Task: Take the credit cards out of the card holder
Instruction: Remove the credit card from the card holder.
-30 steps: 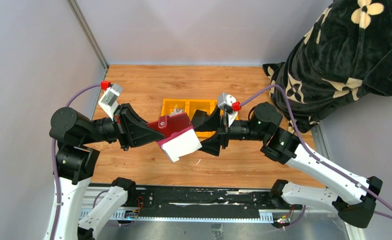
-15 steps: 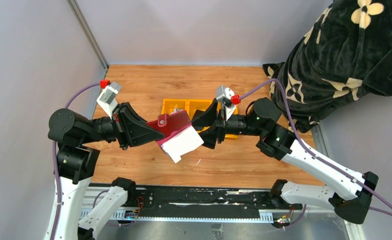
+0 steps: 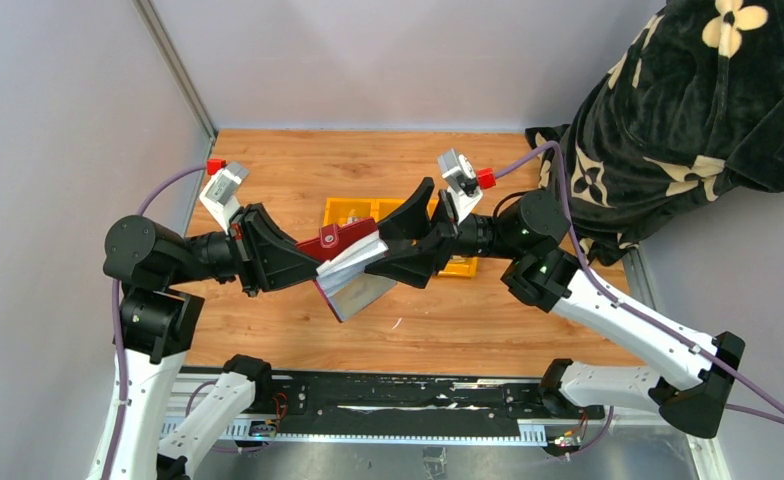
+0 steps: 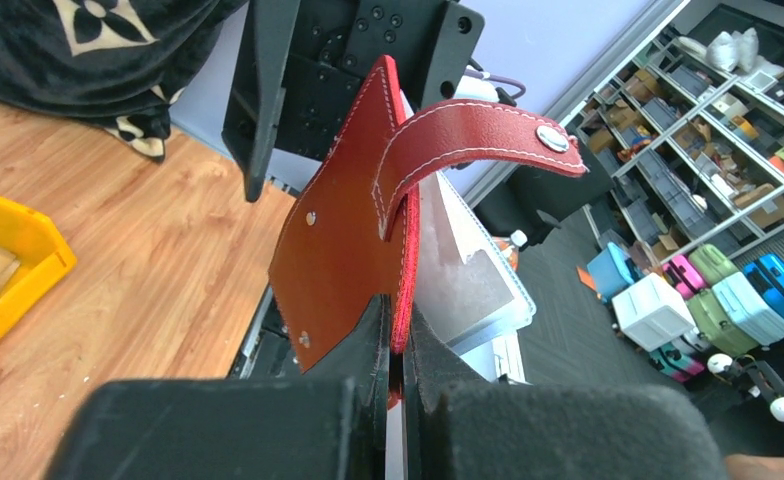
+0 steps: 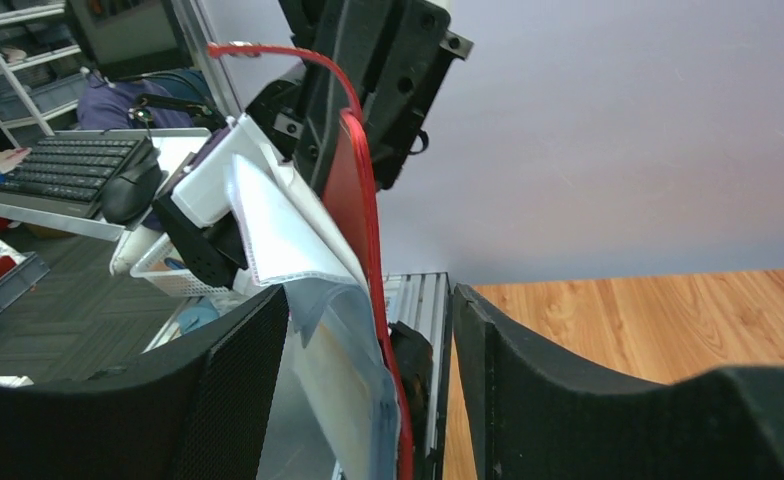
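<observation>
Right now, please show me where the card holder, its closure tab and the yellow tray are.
card holder (image 4: 333, 260): left wrist view, on the maroon outer cover.
closure tab (image 4: 468, 130): left wrist view, on the middle of the curved strap.
yellow tray (image 3: 336, 206): top external view, on its far-left corner.

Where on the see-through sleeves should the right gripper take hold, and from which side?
Grip the free edge of the sleeves, coming from the side opposite the left gripper, which pinches the card holder by its red cover. The sleeves stand edge-on between the fingers of the open right gripper, so closing should pinch their flat faces.
</observation>
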Controlling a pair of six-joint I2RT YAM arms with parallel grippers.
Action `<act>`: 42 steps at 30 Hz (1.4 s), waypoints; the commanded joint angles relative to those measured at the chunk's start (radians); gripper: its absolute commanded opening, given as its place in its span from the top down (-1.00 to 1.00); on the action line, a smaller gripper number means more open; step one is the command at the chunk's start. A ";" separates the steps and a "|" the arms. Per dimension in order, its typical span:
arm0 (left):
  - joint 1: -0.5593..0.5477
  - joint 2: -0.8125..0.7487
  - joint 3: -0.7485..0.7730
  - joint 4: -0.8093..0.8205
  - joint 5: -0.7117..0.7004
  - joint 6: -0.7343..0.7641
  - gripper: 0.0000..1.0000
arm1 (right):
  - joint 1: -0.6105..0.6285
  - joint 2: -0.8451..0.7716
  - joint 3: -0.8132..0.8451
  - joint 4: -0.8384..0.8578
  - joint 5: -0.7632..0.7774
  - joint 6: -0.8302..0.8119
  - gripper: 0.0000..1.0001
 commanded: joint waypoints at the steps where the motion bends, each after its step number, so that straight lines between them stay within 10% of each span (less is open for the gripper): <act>1: -0.003 0.000 -0.011 0.027 0.015 -0.018 1.00 | 0.007 0.001 0.016 0.130 -0.049 0.080 -0.29; 7: -0.003 -0.004 -0.012 0.029 0.015 -0.021 1.00 | 0.020 0.019 0.017 0.134 -0.053 0.095 -0.03; 13: -0.003 -0.014 -0.016 0.019 0.014 -0.004 1.00 | 0.022 0.026 0.037 0.109 -0.041 0.130 1.00; 21: -0.003 0.030 0.142 -0.406 -0.046 0.423 -0.98 | 0.022 -0.045 0.075 -0.110 0.105 0.123 1.00; 31: -0.003 -0.045 0.086 -0.350 -0.118 0.438 -0.97 | 0.020 -0.039 0.099 -0.243 0.223 0.312 1.00; 42: -0.003 -0.066 -0.022 -0.173 -0.288 0.317 -0.04 | 0.020 0.025 0.096 -0.156 0.155 0.489 1.00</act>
